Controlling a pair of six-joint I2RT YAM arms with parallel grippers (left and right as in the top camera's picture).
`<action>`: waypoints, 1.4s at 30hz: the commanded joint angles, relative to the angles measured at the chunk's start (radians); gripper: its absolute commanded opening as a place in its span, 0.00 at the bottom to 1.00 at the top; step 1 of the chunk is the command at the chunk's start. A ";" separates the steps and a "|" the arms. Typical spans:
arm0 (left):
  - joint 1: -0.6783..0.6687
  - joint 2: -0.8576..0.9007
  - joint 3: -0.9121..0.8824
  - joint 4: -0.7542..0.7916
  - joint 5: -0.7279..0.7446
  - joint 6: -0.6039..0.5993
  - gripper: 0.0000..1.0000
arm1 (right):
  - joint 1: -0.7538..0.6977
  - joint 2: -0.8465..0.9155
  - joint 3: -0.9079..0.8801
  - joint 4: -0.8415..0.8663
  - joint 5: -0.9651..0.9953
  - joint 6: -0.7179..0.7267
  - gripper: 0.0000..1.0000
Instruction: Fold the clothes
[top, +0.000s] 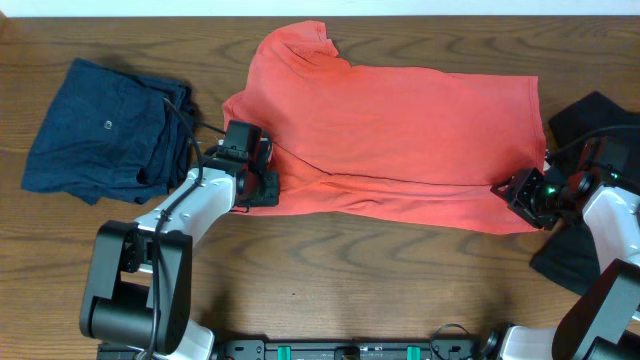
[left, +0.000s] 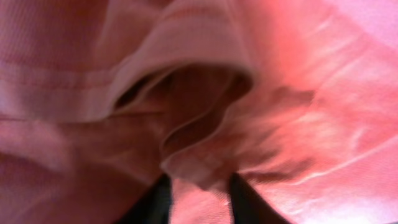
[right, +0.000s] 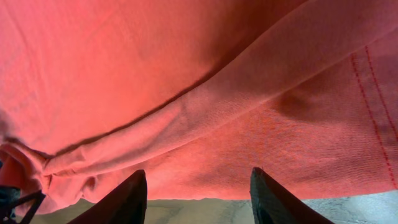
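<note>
Red T-shirt (top: 400, 130): spread flat at centre (plain coral side up), one end bunched at upper left, near hem rumpled.
Navy garment (top: 100, 135): loosely folded, far left.
Black garment (top: 588, 118): crumpled, far right.

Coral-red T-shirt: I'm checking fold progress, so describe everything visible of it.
The coral-red T-shirt of soft knit cloth lies spread sideways on the brown wooden table, creased, its near part folded over, hems stitched. The left arm's fingers are closing on a bunched fold at its sleeve end; the right arm's fingers stand open at its hem corner.
</note>
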 joint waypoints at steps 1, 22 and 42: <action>0.004 -0.006 0.005 0.019 0.082 0.019 0.11 | 0.008 0.006 0.015 0.003 -0.014 -0.016 0.51; 0.005 -0.051 0.048 -0.032 0.079 0.025 0.30 | 0.007 0.006 0.015 0.003 -0.014 -0.016 0.50; 0.005 0.003 0.012 0.019 -0.047 0.031 0.25 | 0.007 0.006 0.015 0.003 -0.015 -0.016 0.50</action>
